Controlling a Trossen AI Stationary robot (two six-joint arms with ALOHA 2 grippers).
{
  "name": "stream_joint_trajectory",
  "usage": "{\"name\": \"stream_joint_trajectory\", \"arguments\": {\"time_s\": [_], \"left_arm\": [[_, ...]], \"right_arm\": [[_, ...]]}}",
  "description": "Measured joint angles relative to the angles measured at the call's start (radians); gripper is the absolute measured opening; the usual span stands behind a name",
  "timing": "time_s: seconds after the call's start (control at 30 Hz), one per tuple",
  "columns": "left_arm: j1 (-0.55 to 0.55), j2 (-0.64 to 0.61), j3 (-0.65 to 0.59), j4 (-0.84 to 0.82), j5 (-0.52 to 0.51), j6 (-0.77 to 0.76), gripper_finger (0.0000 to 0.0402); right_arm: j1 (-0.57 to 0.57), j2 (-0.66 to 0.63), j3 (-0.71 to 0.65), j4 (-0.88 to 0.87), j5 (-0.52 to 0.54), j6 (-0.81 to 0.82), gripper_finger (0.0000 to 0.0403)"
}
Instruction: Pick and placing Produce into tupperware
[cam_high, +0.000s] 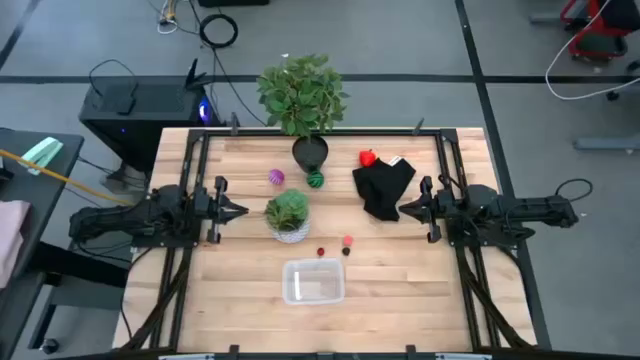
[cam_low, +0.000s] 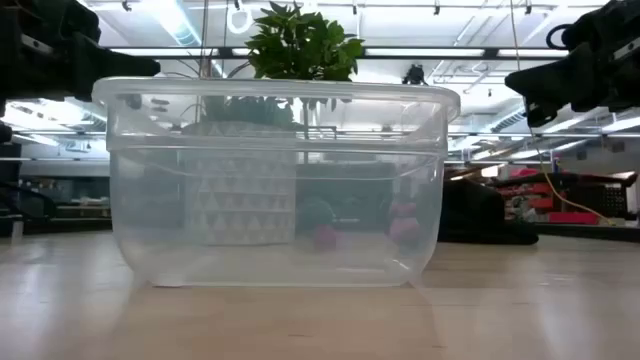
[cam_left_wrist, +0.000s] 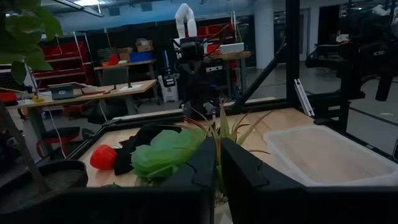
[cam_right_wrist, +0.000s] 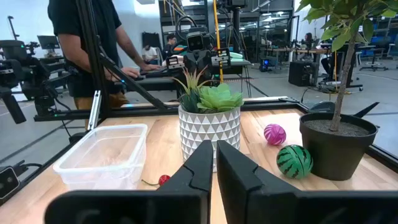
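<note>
The clear tupperware tub (cam_high: 313, 281) stands near the table's front, with nothing in it that I can see; it fills the low view (cam_low: 275, 180). The produce lies on the table: a purple ball (cam_high: 276, 178), a green striped ball (cam_high: 315, 180), a red piece (cam_high: 368, 158), a tiny dark-red piece (cam_high: 321, 252) and a pink-red one (cam_high: 347, 241). My left gripper (cam_high: 240, 210) is shut and empty, left of the small potted plant (cam_high: 288, 215). My right gripper (cam_high: 405, 210) is shut and empty, at the right of a black cloth (cam_high: 383, 188).
A tall leafy plant in a black pot (cam_high: 310, 152) stands at the table's far middle. The black cloth lies beside the red piece. Black frame rails (cam_high: 190, 180) run along both sides of the table. A person (cam_right_wrist: 93, 43) stands beyond the table's left side.
</note>
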Motion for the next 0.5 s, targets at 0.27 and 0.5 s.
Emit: {"name": "stream_joint_trajectory", "arguments": {"time_s": [0.27, 0.5], "left_arm": [[0.0, 0.0, 0.0, 0.0, 0.0, 0.0, 0.0032], [0.0, 0.0, 0.0, 0.0, 0.0, 0.0, 0.0026]], "right_arm": [[0.0, 0.0, 0.0, 0.0, 0.0, 0.0, 0.0029], [0.0, 0.0, 0.0, 0.0, 0.0, 0.0, 0.0029]]}}
